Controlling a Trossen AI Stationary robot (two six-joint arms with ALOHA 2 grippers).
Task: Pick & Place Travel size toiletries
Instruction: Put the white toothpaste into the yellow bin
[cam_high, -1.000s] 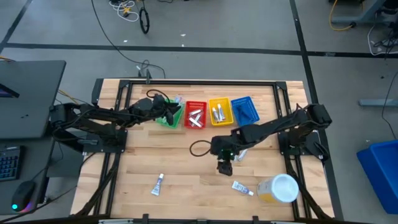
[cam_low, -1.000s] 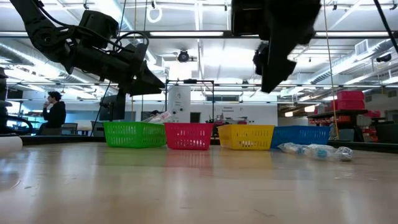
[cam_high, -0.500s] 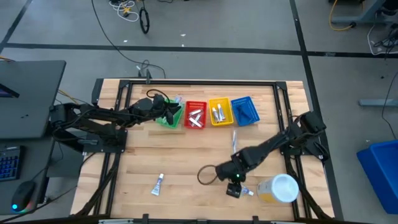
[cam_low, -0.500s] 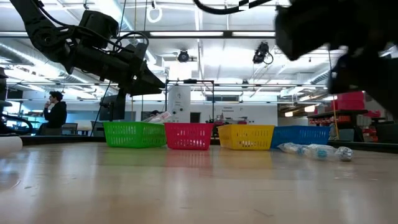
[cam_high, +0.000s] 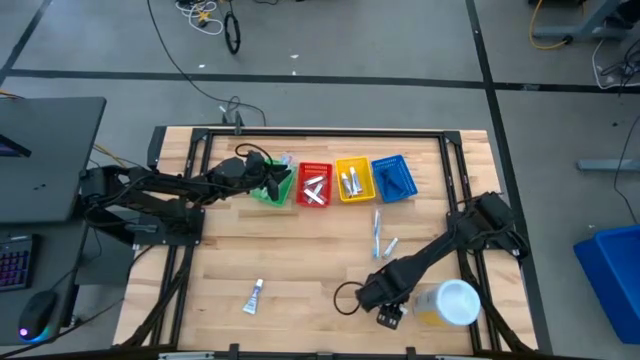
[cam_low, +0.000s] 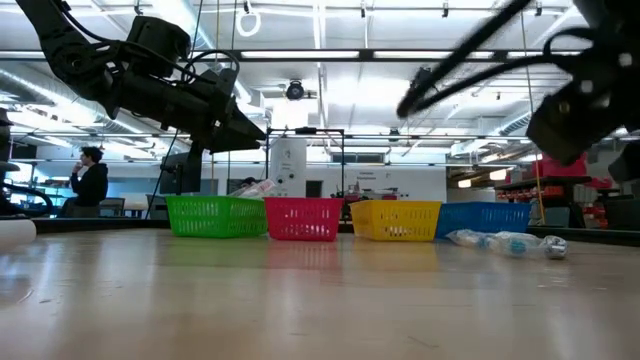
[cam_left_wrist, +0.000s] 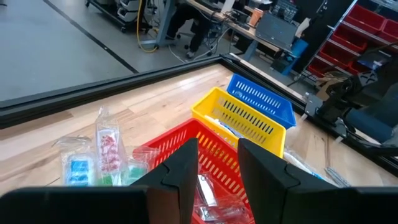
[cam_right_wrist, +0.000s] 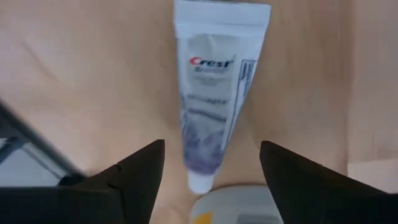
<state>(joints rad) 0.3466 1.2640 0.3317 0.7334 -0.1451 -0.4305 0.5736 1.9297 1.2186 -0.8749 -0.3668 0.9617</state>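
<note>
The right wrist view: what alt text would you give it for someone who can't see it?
A small white toothpaste tube lies on the wooden table, seen from straight above, with the right gripper open and its two dark fingers on either side of the tube's cap end. Part of a white lid shows just past the cap.

On the desk (cam_high: 300, 255), the right claw (cam_high: 388, 316) sits low beside the yellow jar (cam_high: 447, 303). The left claw (cam_high: 271, 180) hangs over the green basket (cam_high: 268, 193). One white-blue tube (cam_high: 255, 296) lies apart.
</note>
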